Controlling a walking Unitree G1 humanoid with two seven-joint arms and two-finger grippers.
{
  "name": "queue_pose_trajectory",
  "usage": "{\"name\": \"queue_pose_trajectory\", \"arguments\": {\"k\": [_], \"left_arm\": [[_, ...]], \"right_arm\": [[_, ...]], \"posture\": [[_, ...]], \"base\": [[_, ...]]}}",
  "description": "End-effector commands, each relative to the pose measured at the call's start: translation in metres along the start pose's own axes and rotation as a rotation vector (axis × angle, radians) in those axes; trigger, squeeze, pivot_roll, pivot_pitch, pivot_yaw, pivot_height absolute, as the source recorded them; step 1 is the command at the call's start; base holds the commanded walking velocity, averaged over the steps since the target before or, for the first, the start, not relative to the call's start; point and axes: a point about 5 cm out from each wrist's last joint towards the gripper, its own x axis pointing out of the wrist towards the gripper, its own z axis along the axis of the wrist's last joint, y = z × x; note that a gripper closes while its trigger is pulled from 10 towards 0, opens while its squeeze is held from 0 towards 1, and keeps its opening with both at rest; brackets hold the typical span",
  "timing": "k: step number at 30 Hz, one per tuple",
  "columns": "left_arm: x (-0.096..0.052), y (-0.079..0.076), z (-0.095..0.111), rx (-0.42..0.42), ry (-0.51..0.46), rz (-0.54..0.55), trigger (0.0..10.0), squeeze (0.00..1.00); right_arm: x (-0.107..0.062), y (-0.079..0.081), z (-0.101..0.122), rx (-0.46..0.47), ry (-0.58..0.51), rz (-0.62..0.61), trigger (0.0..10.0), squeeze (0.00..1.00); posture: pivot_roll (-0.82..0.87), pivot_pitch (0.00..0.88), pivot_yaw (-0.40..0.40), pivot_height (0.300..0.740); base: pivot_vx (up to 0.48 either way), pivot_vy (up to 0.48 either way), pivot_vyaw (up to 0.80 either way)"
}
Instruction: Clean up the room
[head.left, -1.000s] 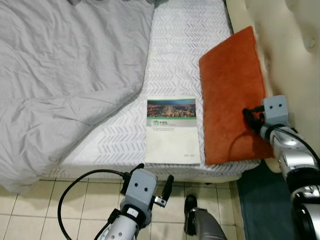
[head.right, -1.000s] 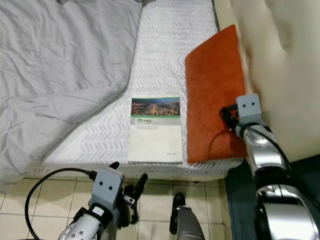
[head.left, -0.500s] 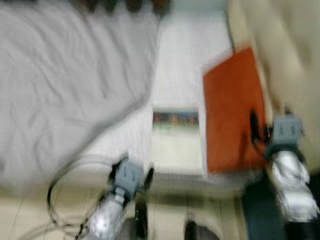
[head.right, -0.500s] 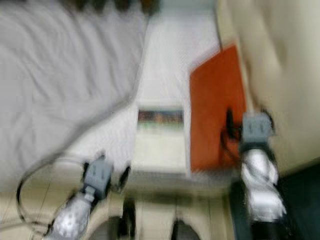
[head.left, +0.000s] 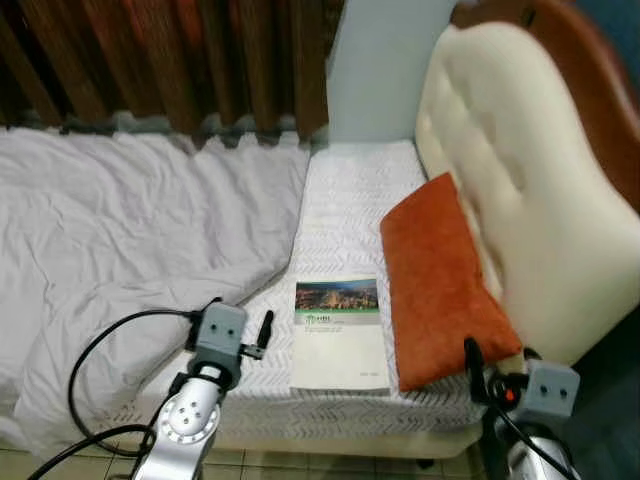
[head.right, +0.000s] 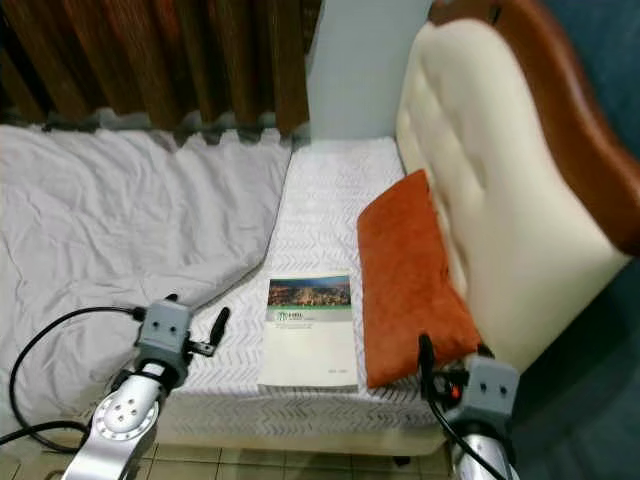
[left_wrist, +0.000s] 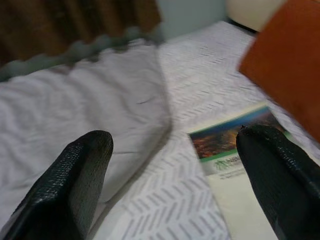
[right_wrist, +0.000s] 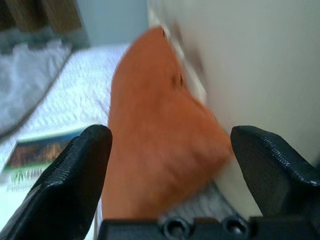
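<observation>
Thin white booklet with green-banded cover (head.left: 340, 335) flat on patterned white mattress (head.left: 355, 200), beside left gripper (left_wrist: 172, 185), jaws wide. Rust-orange rectangular cushion (right_wrist: 155, 135) just ahead of right gripper (right_wrist: 170, 175), jaws wide, empty.

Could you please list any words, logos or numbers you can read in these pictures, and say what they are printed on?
The booklet on the bed has a logo and lines of print under its cover photo, all too small and blurred to read.
No other text shows.
</observation>
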Motion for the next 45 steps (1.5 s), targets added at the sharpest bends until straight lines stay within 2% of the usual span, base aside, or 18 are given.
{"name": "queue_pose_trajectory", "arguments": {"k": [1,2,5,9,13,14,15,18,26,35,41,45], "left_arm": [[0.002,0.008,-0.003,-0.077,0.004,0.060,10.0,0.00],[0.007,0.008,-0.004,-0.095,0.006,0.067,10.0,0.00],[0.019,0.005,-0.009,-0.130,0.029,0.080,10.0,0.00],[0.022,0.007,-0.013,-0.111,0.045,0.088,10.0,0.00],[0.013,0.007,-0.009,-0.089,0.002,0.053,10.0,0.00],[0.013,0.007,-0.009,-0.089,0.002,0.053,10.0,0.00],[0.006,0.006,-0.006,-0.100,-0.027,0.034,10.0,0.00],[0.002,0.005,-0.005,-0.109,-0.038,0.018,10.0,0.00],[0.017,0.012,0.005,-0.098,-0.056,-0.022,10.0,0.00],[0.004,0.002,-0.004,-0.100,-0.034,0.019,10.0,0.00],[0.006,0.009,-0.004,-0.091,-0.018,0.082,10.0,0.00],[0.004,0.009,-0.009,-0.075,0.000,0.073,10.0,0.00]], "right_arm": [[0.002,0.007,-0.010,0.005,0.064,0.066,10.0,0.77],[0.007,0.010,-0.011,-0.010,0.069,0.087,10.0,0.00],[0.026,0.020,-0.004,0.000,0.049,0.128,10.0,0.00],[0.032,0.025,0.002,0.009,0.035,0.165,10.0,0.00],[0.023,0.016,0.002,0.022,0.007,0.127,10.0,0.00],[0.023,0.016,0.002,0.022,0.007,0.127,10.0,0.00],[0.018,0.015,-0.001,0.021,0.004,0.124,10.0,0.00],[0.018,0.018,-0.003,0.016,0.011,0.133,10.0,0.00],[0.029,0.031,0.003,-0.021,-0.012,0.198,10.0,0.00],[0.029,0.031,-0.001,-0.023,0.010,0.203,10.0,0.00],[0.033,0.036,-0.001,-0.009,0.016,0.249,10.0,0.00],[0.036,0.035,-0.002,-0.014,0.028,0.255,10.0,0.00]], "posture": [[0.02,0.000,-0.020,0.740],[0.01,0.000,-0.027,0.740],[0.02,0.000,-0.045,0.740],[0.01,0.000,-0.061,0.740],[0.02,0.000,-0.064,0.740],[0.02,0.000,-0.064,0.740],[0.02,0.000,-0.063,0.740],[0.03,0.000,-0.065,0.740],[0.03,0.000,-0.060,0.740],[0.03,0.000,-0.069,0.740],[0.05,0.000,-0.080,0.740],[0.06,0.000,-0.085,0.740]], "base": [[0.000,0.000,0.00],[0.000,0.000,0.00],[0.000,0.160,0.00],[0.000,0.478,0.00],[0.000,0.477,0.00],[0.000,0.476,0.00],[0.000,0.480,0.00],[0.000,0.480,0.00],[0.000,0.480,0.00],[0.000,0.480,-0.80],[0.000,0.480,-0.29],[0.000,0.480,0.00]]}}
